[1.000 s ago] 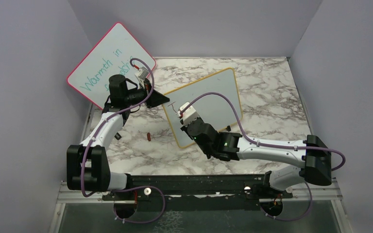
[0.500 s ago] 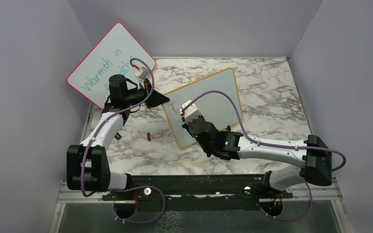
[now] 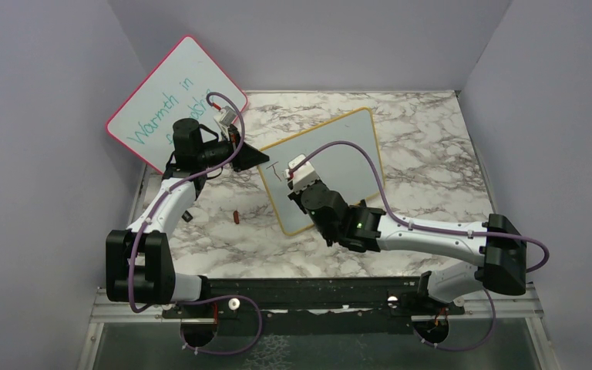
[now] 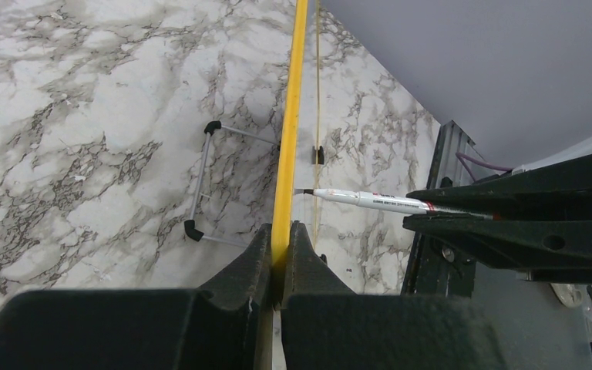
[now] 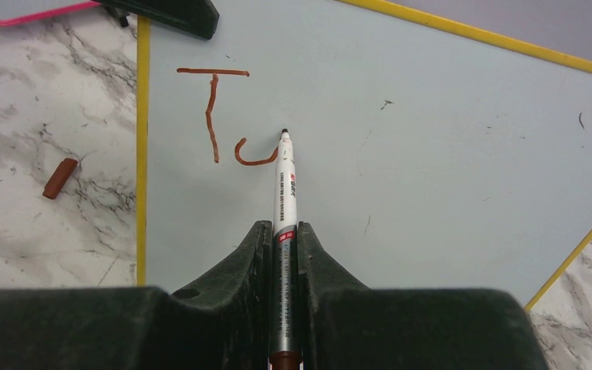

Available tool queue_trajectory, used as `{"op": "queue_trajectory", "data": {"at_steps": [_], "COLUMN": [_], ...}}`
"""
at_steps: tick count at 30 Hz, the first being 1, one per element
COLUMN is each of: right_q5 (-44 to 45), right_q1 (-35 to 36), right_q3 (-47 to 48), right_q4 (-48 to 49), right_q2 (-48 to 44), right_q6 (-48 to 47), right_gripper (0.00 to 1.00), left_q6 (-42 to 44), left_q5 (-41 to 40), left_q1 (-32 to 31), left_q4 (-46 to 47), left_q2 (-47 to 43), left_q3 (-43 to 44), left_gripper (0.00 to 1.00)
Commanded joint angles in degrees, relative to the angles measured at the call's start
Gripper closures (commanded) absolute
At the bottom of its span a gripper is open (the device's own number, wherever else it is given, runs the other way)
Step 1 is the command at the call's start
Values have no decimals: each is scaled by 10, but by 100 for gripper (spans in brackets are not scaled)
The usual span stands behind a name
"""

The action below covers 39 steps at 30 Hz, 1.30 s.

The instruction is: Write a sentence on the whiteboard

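Note:
The yellow-framed whiteboard (image 3: 339, 154) stands tilted on the marble table. My left gripper (image 3: 256, 158) is shut on its left edge; the left wrist view shows the yellow frame (image 4: 287, 116) edge-on between my jaws. My right gripper (image 5: 283, 231) is shut on a silver-white marker (image 5: 285, 193) whose tip touches the board (image 5: 432, 139). The sentence (image 5: 223, 116) in red-brown reads only a "T" and a half-drawn "o". The marker also shows in the left wrist view (image 4: 370, 200), its tip at the board face.
A pink-framed board (image 3: 173, 96) with teal writing leans at the back left wall. The red-brown marker cap (image 3: 235, 216) lies on the table left of the whiteboard, also in the right wrist view (image 5: 60, 178). The board's black-tipped wire foot (image 4: 200, 185) rests on the marble.
My right gripper has moved slightly up and right along the board with the marker. The left arm has not moved.

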Motion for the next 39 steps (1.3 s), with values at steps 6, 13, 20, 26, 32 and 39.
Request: {"op": "queue_trajectory", "data": {"at_steps": [6, 13, 20, 26, 32, 39], "right_q5": [-14, -41, -54, -60, -67, -74], "right_q1": [-7, -7, -7, -7, -7, -7], "right_q3": [24, 22, 23, 17, 12, 9], "right_q4": [38, 29, 5, -11, -19, -39], "right_q2": [17, 14, 12, 7, 2, -1], "right_q6": [-20, -20, -13, -4, 0, 6], "right_gripper": [99, 100, 99, 100, 99, 100], "left_q6": [40, 40, 40, 40, 40, 40], "left_q5": [1, 0, 0, -1, 0, -1], "left_q1": [-3, -3, -3, -3, -3, -3], "left_q4": [-26, -26, -26, -26, -26, -26], "left_q2": [14, 14, 14, 14, 14, 13], "left_q3": [-2, -1, -1, -1, -1, -1], "left_gripper": [100, 100, 100, 100, 100, 100]}}
